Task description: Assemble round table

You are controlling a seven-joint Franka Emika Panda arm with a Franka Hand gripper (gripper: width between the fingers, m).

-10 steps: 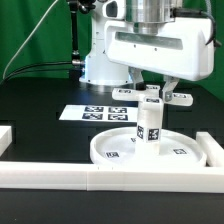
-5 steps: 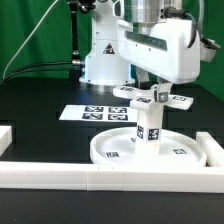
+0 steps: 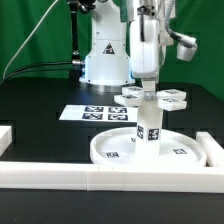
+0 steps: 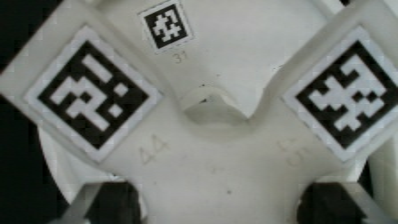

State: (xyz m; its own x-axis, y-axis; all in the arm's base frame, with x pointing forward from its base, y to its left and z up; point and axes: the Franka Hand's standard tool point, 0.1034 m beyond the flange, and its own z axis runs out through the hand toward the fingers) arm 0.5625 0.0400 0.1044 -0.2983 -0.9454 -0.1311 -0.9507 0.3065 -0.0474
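1. Right at the front, long white border bars run across the near edge of the black tabletop, with a short bar end at the exterior view's left and another at its right, fencing the work area in.
2. Just behind the front bar lies the large rimmed round disc, flat on the tabletop, tags showing on its face.
3. The short thick cylinder post stands upright on the middle of the disc.
4. On top of the post sits the four-armed cross piece, arms spread level, tagged pads at their ends.
5. The gripper hangs straight above the cross's hub; in the wrist view the dark fingers flank the white hub on both sides, but I cannot tell whether they are clamping it.
6. Behind the disc, toward the exterior view's left, the marker board lies flat, apart from the disc.
7. Open black tabletop stretches to the exterior view's left; the robot's white base stands at the back.
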